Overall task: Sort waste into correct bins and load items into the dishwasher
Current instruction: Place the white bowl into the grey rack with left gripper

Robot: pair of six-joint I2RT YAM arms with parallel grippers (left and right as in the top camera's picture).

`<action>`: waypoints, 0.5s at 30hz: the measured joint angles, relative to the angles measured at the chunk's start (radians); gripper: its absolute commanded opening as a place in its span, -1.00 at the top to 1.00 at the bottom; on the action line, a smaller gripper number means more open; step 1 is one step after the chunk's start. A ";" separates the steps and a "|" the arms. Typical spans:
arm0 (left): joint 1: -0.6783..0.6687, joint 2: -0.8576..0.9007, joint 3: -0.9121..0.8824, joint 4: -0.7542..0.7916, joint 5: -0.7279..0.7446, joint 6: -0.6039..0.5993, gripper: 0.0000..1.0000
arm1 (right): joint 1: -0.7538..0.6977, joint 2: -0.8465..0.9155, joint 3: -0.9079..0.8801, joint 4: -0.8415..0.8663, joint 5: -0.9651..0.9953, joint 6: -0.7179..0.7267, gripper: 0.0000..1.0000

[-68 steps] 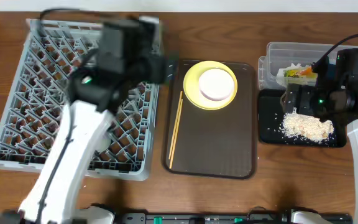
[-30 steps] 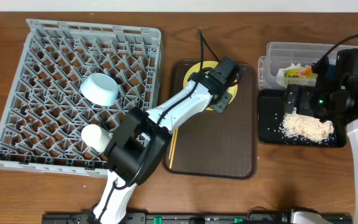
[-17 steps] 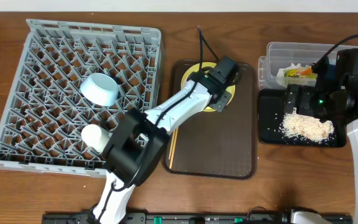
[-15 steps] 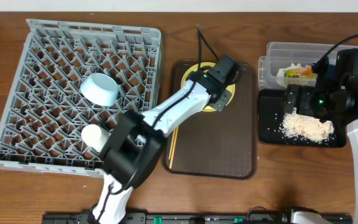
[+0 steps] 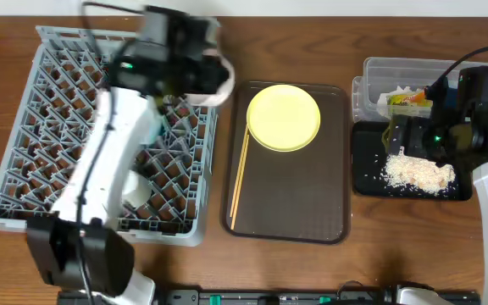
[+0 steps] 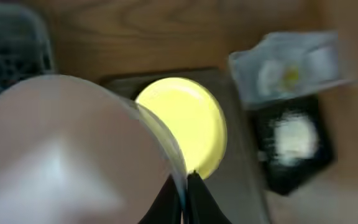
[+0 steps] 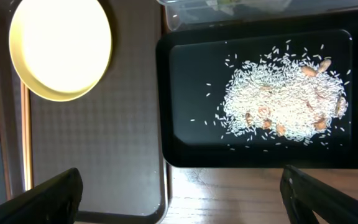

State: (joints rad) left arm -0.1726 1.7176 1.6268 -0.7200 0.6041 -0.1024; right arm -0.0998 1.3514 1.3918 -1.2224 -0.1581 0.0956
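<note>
Above latticed grey rack point(image 5: 24, 127), clamps left gripper point(image 6: 182, 190) on smooth white bowl point(image 6: 61, 155) rim; holds right gripper point(image 7: 180, 196) splayed over grainy rice point(image 7: 278, 102).

In the overhead view the left arm point(image 5: 113, 152) is smeared and covers a diagonal strip of the grey dish rack point(image 5: 24, 127), so the pegs beneath it cannot be seen. The left wrist view is soft throughout. The white bowl point(image 6: 61, 155) fills its left side as a pale mass cut off by the edges, and the left tool point(image 6: 184, 194) shows only as dark tips. The clear tub point(image 6: 328, 56) and black tray point(image 6: 272, 168) are smudges. In the right wrist view the tub is cut off by the top edge. The chopsticks point(image 7: 23, 137) show as a sliver, and the right tool's fingertips point(image 7: 48, 196) run off the bottom edge.
</note>
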 measured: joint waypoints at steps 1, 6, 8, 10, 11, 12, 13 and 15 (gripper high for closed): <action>0.054 0.010 0.000 0.000 0.079 -0.002 0.88 | 0.000 0.000 0.000 0.000 0.000 0.000 -0.98; 0.263 0.105 0.000 0.001 0.419 -0.003 0.88 | 0.000 0.000 0.000 0.000 -0.001 0.000 -0.99; 0.303 0.142 0.000 0.000 0.486 -0.003 0.88 | 0.000 0.000 0.000 0.000 0.000 0.000 -0.99; 0.344 0.192 0.000 0.001 0.561 -0.003 0.88 | 0.000 0.000 0.000 0.000 0.000 0.000 -0.99; 0.357 0.213 0.000 0.000 0.589 -0.003 0.88 | 0.000 0.000 0.000 0.000 -0.001 0.000 -0.99; 0.369 0.235 0.000 0.000 0.618 -0.003 0.88 | 0.000 0.000 0.000 0.000 -0.001 0.000 -0.99; 0.377 0.255 0.000 -0.001 0.642 -0.003 0.88 | 0.000 0.000 0.000 0.000 -0.001 0.000 -0.99; 0.388 0.293 0.000 -0.002 0.686 -0.003 0.88 | 0.000 0.000 0.000 -0.002 0.000 0.000 -0.99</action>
State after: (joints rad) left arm 0.2150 2.0109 1.6268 -0.7219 1.2896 -0.1059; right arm -0.0998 1.3518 1.3918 -1.2243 -0.1585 0.0956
